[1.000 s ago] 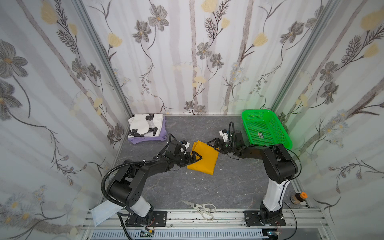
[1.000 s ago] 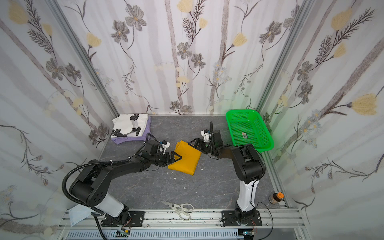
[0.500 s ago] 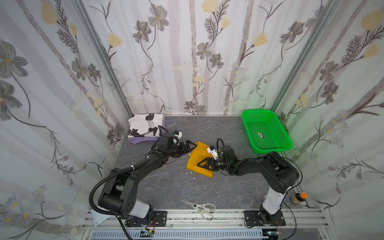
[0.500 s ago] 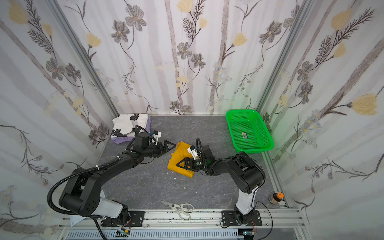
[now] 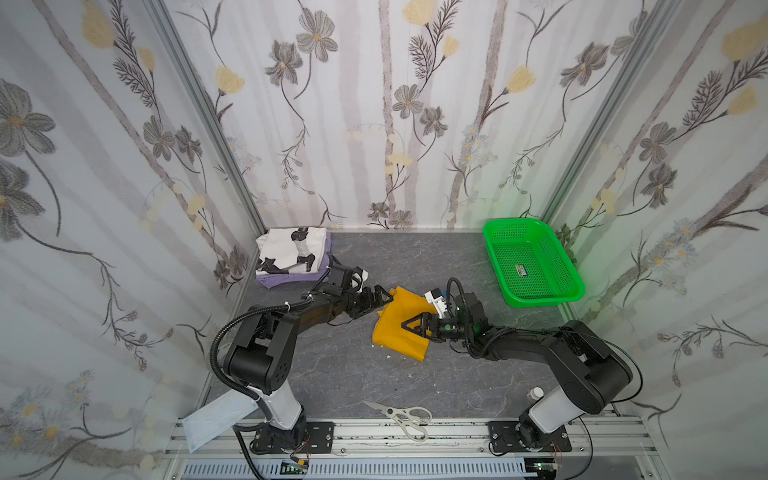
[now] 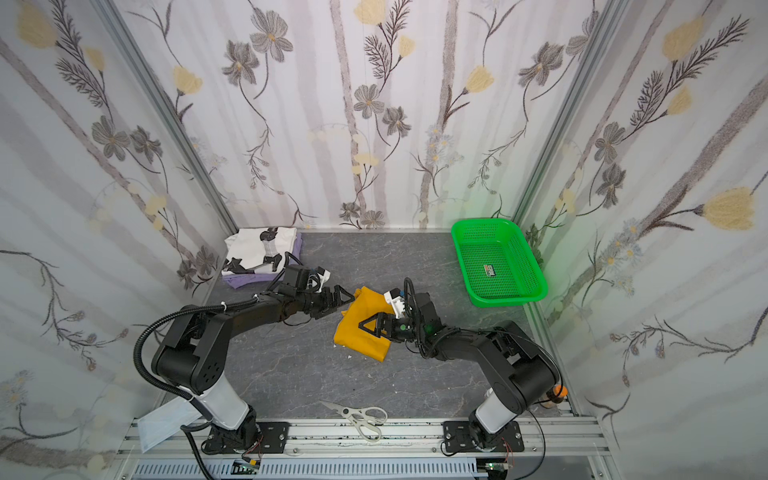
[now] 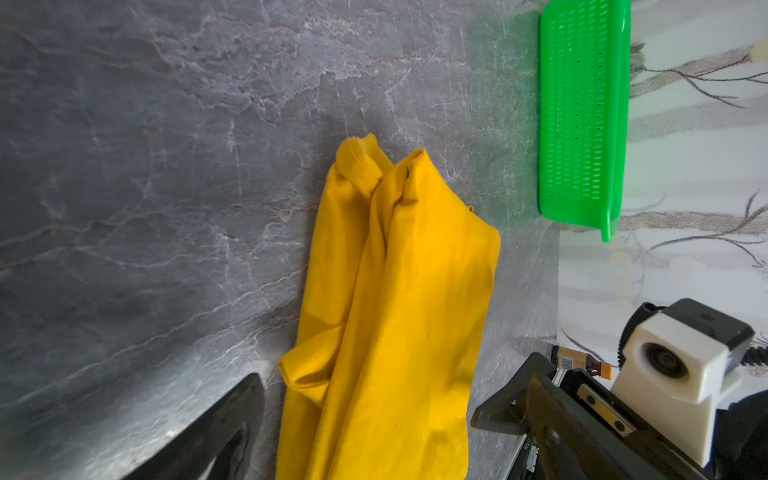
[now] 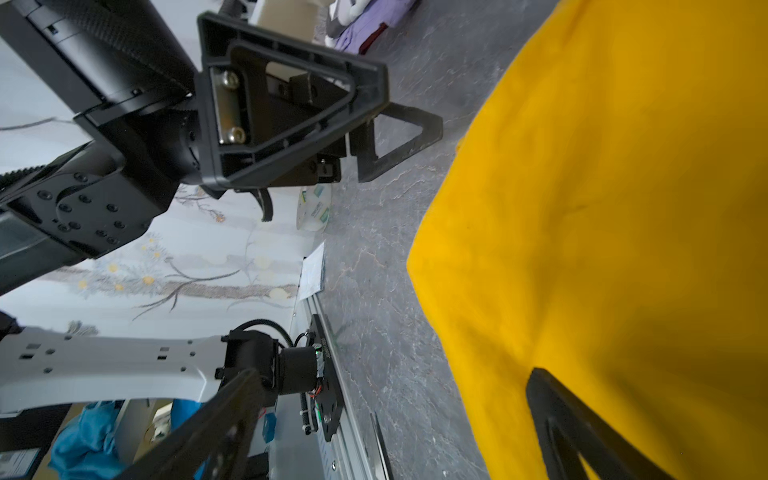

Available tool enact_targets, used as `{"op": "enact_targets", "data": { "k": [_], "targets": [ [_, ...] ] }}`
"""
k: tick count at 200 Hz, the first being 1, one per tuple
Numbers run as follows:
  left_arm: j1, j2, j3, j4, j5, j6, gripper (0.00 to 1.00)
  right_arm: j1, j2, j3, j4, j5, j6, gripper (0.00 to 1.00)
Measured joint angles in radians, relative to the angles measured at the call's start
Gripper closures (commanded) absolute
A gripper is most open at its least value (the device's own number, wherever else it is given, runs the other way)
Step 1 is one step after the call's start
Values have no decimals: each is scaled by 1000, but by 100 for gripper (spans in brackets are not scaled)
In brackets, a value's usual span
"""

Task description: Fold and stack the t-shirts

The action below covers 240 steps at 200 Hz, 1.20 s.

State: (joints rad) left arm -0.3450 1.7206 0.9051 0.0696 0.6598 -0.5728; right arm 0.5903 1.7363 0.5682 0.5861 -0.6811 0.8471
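Centrally, bunched yellow t-shirt [image 5: 388,330] on table [image 5: 332,374]

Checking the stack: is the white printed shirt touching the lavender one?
Touching. In both top views the white printed shirt lies on the lavender shirt, whose edge shows beneath.

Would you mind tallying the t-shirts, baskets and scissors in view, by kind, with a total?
t-shirts: 3 (mustard-yellow t-shirt, white printed t-shirt, lavender t-shirt)
green basket: 1
scissors: 1
Total: 5
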Motion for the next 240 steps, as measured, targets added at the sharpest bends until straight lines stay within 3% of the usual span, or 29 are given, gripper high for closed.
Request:
{"op": "enact_targets", "data": {
  "k": [47, 124, 174, 200, 240],
  "targets": [
    [-46, 61, 35, -71, 18, 51, 0, -77, 54, 24, -129, 60, -45, 0],
    [-128, 124, 115, -171, -9, 151, 1, -87, 187, 103, -73, -21, -82, 0],
    [-164, 162, 158, -203, -40, 147, 0, -94, 214, 142, -87, -61, -81, 0],
    [-186, 193, 197, -214, -94, 149, 1, -102, 222, 139, -58, -57, -63, 0],
    [-206, 193, 174, -142, -176, 143, 10, -110, 258, 97, 104, -80, 0, 0]
  ]
}}
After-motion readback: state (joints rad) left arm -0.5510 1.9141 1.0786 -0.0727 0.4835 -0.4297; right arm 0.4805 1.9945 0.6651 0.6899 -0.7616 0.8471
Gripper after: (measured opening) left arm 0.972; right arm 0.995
